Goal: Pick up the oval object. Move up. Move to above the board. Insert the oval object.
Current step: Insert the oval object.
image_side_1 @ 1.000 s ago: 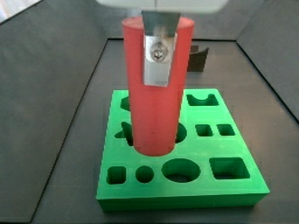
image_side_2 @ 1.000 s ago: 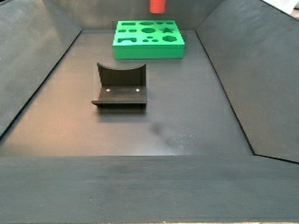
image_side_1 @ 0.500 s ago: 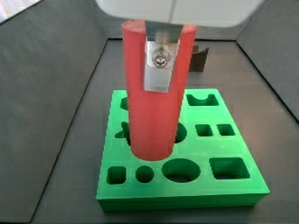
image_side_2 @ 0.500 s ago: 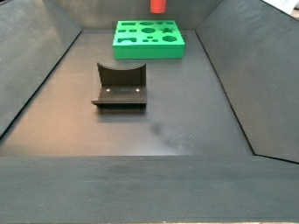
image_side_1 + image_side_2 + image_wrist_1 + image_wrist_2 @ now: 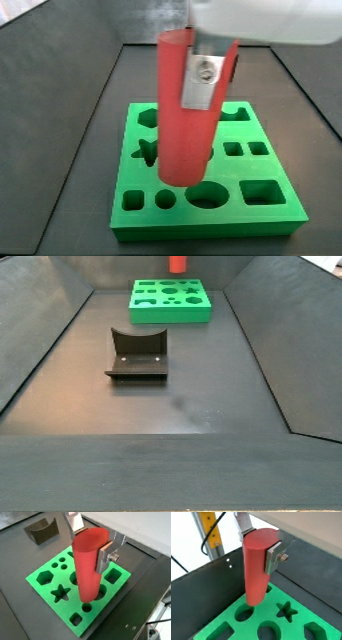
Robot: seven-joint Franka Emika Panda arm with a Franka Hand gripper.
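Observation:
My gripper [image 5: 90,539] is shut on the top of the oval object [image 5: 89,572], a tall red peg that hangs upright. Silver fingers [image 5: 105,556] clamp it from both sides. The peg's lower end hangs over the middle holes of the bright green board [image 5: 47,577]. In a wrist view the peg [image 5: 256,567] ends just over the board [image 5: 298,629], beside an oval hole. In a side view the gripper [image 5: 201,60] holds the peg [image 5: 181,110] over the board [image 5: 261,165]. The far side view shows only the peg's tip [image 5: 178,263] above the board [image 5: 171,303].
The dark fixture [image 5: 136,354] stands on the black floor in front of the board, also seen in a wrist view [image 5: 41,531]. Sloping dark walls [image 5: 40,346] close in the bin. A yellow post with cables [image 5: 210,532] stands outside it.
The gripper and peg have shifted sideways over the board, to the right in the near side view. The peg's lower end now sits nearer the oval hole.

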